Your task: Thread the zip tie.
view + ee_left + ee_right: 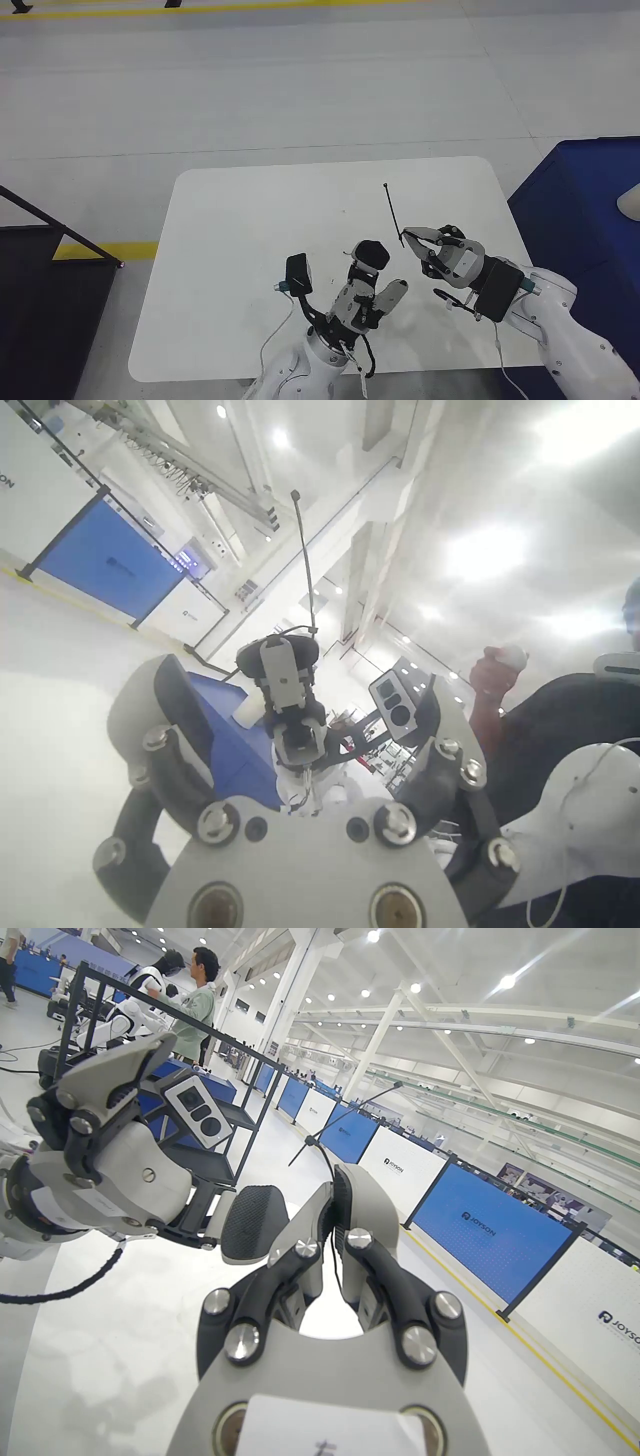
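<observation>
Pinching one of two joined zip ties (393,212), the right tool (405,238) hangs near the spread-open left tool (335,262)

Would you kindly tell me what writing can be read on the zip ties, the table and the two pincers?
Zip ties: none.
Table: none.
Right pincer: a label at its base, cut off at the edge, unreadable.
Left pincer: a sticker behind it, too faint to read.
</observation>
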Robot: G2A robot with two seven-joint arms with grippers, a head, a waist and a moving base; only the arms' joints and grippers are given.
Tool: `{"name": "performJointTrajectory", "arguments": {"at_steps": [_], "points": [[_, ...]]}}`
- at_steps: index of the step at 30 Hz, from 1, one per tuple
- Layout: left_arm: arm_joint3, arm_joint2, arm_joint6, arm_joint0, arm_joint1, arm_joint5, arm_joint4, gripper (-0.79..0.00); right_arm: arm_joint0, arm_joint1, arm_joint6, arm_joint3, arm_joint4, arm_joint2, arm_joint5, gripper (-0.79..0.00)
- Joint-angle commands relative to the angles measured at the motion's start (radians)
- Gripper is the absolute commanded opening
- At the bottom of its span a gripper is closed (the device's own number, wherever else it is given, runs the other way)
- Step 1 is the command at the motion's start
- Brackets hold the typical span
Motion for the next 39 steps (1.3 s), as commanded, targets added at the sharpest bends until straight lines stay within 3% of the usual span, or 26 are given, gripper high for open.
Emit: {"name": "performJointTrajectory", "arguments": {"at_steps": [1, 4, 8, 9, 26, 39], "points": [[-0.02, 0.053, -0.046, 0.021, -0.004, -0.019, -0.164, 0.0, 0.0, 0.0, 0.0, 0.0, 0.0, 0.0, 0.0, -0.785], [-0.052, 0.073, -0.114, 0.014, -0.007, -0.004, -0.318, 0.0, 0.0, 0.0, 0.0, 0.0, 0.0, 0.0, 0.0, -0.785], [-0.069, 0.063, -0.122, 0.006, -0.01, -0.006, -0.473, -0.342, 0.0, 0.0, 0.0, 0.0, 0.0, 0.0, 0.0, -0.785], [-0.065, 0.058, -0.117, 0.003, -0.011, -0.005, -0.491, -0.394, 0.0, 0.0, 0.0, 0.0, 0.0, 0.0, 0.0, -0.785], [-0.013, 0.078, -0.171, -0.013, -0.02, -0.016, -0.595, -0.4, 0.0, 0.0, 0.0, 0.0, 0.0, 0.0, 0.0, -0.785], [0.005, 0.095, -0.169, -0.038, -0.032, -0.029, -0.61, -0.465, 0.0, 0.0, 0.0, 0.0, 0.0, 0.0, 0.0, -0.785]]}}
